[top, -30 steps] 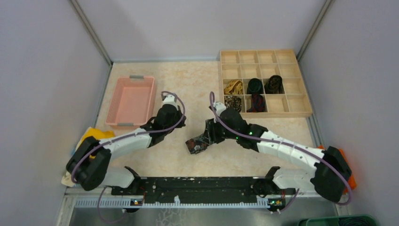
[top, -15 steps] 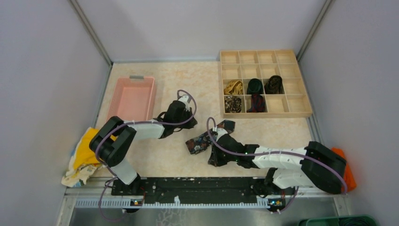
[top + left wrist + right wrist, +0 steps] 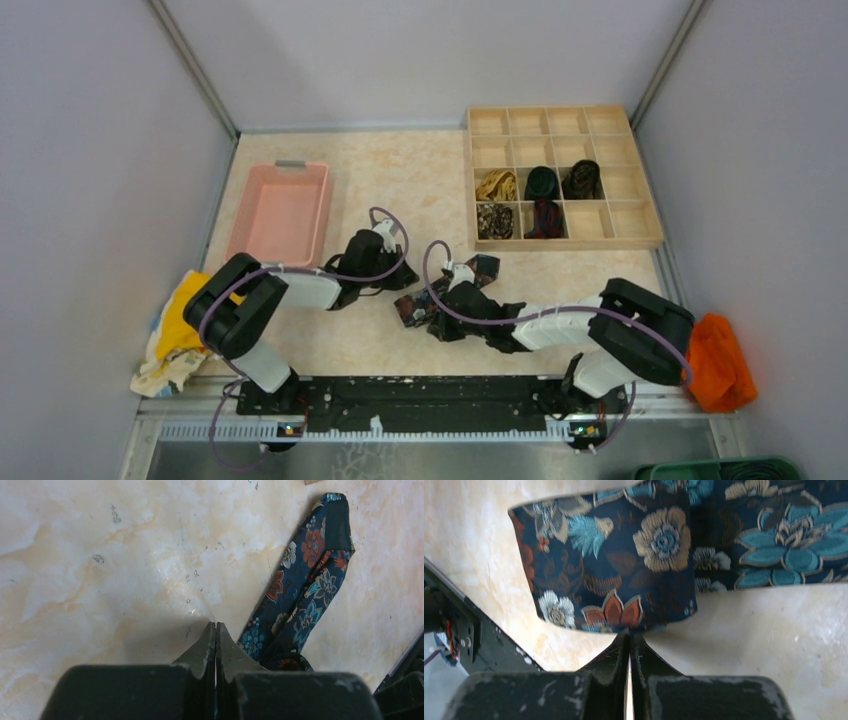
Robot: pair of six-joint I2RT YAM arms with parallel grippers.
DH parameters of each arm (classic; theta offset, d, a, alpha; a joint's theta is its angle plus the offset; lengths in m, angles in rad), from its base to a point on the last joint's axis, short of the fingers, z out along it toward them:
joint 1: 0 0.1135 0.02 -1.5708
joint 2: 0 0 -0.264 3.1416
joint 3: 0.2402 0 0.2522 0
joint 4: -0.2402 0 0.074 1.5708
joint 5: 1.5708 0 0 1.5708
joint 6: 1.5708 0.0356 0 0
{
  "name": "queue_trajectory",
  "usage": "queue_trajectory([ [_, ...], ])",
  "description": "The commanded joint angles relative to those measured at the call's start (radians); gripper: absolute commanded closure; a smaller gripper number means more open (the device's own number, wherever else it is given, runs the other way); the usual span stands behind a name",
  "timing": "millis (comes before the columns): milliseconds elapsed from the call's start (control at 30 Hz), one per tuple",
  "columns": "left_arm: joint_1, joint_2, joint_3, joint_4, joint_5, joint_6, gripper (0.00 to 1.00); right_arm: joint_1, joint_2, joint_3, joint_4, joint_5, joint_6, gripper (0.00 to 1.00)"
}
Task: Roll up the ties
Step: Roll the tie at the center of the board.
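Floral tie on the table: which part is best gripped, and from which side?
Probably its near edge, approached low from the robot's side, where the right gripper sits shut. The floral tie lies flat on the table, so only an edge offers a pinch; coming straight down would meet flat cloth.

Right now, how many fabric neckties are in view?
6. Five coils in the wooden compartment tray: gold, black-green and dark in its third row; paisley and red-black in its nearest row. One dark floral tie lies unrolled on the table.
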Motion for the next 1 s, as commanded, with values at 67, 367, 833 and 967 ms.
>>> queue_trajectory([
  [67,-0.005,0.003,-0.082,-0.027,0.062,-0.028,1.0,0.007,0.098,0.083,-0.027,0.094,-0.03,1.0],
  [367,-0.011,-0.003,-0.087,-0.028,0.094,-0.039,1.0,0.007,0.149,0.146,-0.048,0.128,-0.059,1.0],
  [833,0.035,-0.417,0.006,-0.367,-0.44,-0.17,1.0,0.09,-0.104,0.248,-0.499,0.306,-0.168,1.0],
  [967,0.033,-0.709,0.035,-0.539,-0.558,-0.172,1.0,0.15,-0.095,0.393,-0.714,0.429,-0.203,0.97],
])
